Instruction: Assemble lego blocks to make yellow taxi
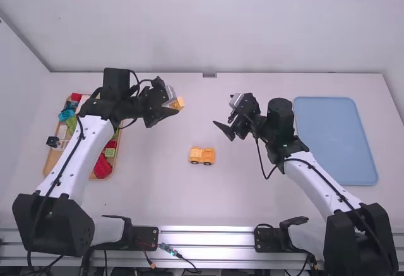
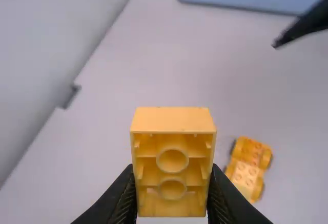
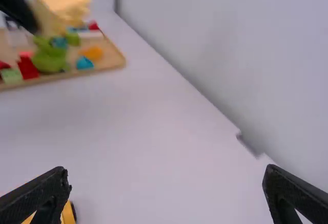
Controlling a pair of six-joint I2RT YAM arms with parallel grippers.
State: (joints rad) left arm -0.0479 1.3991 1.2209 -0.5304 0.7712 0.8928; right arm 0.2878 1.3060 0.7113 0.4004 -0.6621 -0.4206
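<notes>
Located the wooden tray point(image 1: 52, 160) at the far left of the tabletop point(image 1: 158, 194) in the high view, partly behind the left arm point(image 1: 79, 150). Recorded red blocks point(image 1: 102, 167) and a light-green block point(image 1: 110, 152) inside it. Read an orange piece point(image 3: 92, 53), near the tray's edge, from the right wrist view.

Found the left end effector point(image 1: 175, 102) right of the tray, above the tabletop, with fingers closed on the yellow block point(image 2: 172, 120). Registered this block as a small patch at the fingertips in the high view. Obtained its hollow side, with two round tubes between the walls, from the left wrist view. Obtained a smooth outer face, blurred, from the right wrist view.

Located the yellow vehicle body point(image 1: 202, 155) on the tabletop, between the two arms and apart from both end effectors. Counted two dark wheels along its near side in the high view. Examined its upper side, in two sections, in the left wrist view. Detected a partial corner of it in the right wrist view.

Found the right end effector point(image 1: 223, 114) right of the held block, above the tabletop, with fingers spread wide.

Located the blue tray point(image 1: 336, 140) flat at the far right in the high view. Picked up part of its edge in the left wrist view.
</notes>
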